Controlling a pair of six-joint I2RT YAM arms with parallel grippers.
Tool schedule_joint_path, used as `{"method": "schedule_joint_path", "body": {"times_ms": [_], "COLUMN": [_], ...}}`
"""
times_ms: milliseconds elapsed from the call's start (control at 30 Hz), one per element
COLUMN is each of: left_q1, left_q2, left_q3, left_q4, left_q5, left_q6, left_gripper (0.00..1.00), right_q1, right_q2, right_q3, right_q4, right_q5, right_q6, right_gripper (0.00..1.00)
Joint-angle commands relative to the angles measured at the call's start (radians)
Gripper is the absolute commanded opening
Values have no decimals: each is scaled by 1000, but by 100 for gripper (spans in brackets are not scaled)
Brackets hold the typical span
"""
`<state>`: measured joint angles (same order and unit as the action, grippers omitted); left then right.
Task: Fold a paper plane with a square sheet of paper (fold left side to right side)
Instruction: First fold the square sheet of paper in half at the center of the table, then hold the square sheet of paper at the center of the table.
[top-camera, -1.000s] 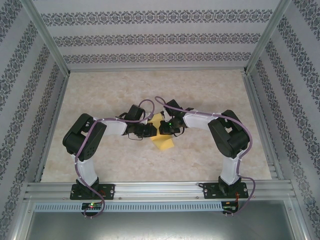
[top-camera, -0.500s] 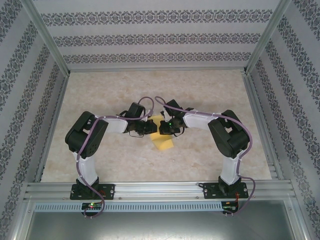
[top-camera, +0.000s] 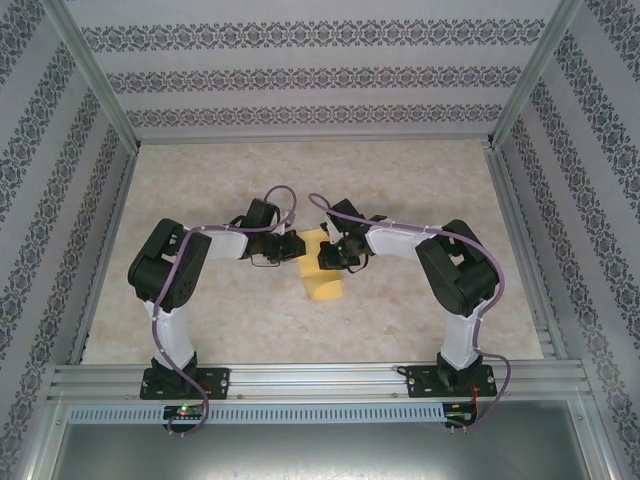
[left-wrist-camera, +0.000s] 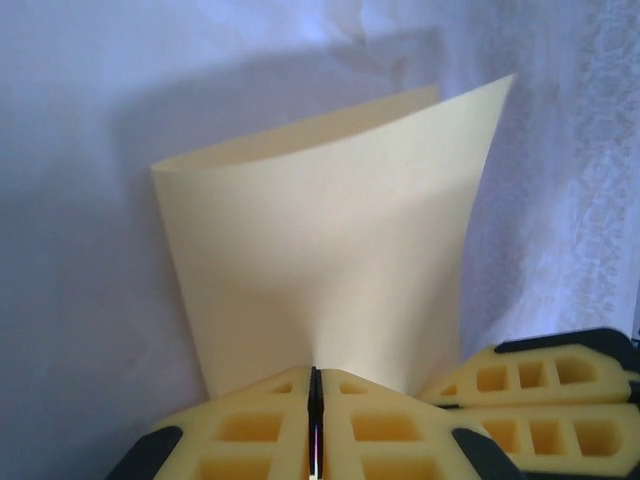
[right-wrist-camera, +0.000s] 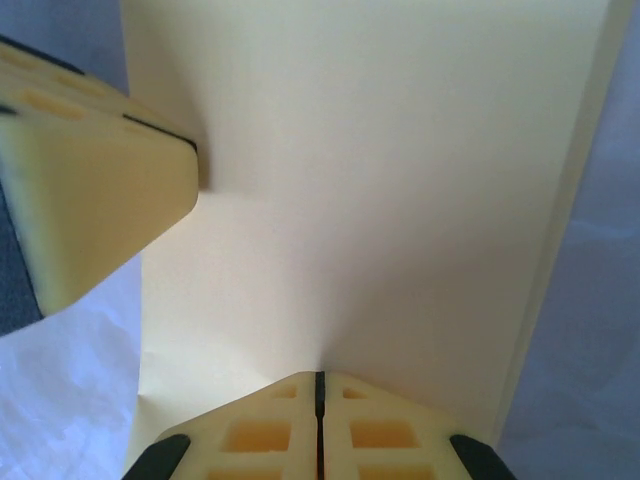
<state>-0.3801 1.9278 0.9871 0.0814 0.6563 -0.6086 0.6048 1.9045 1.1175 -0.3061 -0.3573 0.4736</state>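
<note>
Fingers of your left gripper (left-wrist-camera: 314, 398) were part open beside the square sheet of paper (left-wrist-camera: 330, 250) | your right gripper (right-wrist-camera: 320, 385) was clenched on the same sheet | paper stood curled over itself between both grippers, near the middle of the table (top-camera: 420, 180).

You're in a robotics lab test cell, not a home: a left arm (top-camera: 172, 335) and right arm (top-camera: 460, 340) are bolted to an aluminium rail (top-camera: 320, 378) edging a beige marbled tabletop (top-camera: 420, 180), boxed in by metal posts (top-camera: 92, 75) and striped floral wallpaper panels (top-camera: 310, 75).
</note>
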Motion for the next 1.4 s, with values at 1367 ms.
{"method": "schedule_joint_path", "body": {"times_ms": [1367], "left_q1": [-53], "left_q2": [-69], "left_q3": [-74], "left_q4": [151], "left_q5": [25], "left_q6": [-61], "left_gripper": [14], "right_q1": [10], "right_q2": [45], "right_q3": [-24], "right_q4": [-91], "right_q5": [57], "right_q6": [6], "right_gripper": [7]}}
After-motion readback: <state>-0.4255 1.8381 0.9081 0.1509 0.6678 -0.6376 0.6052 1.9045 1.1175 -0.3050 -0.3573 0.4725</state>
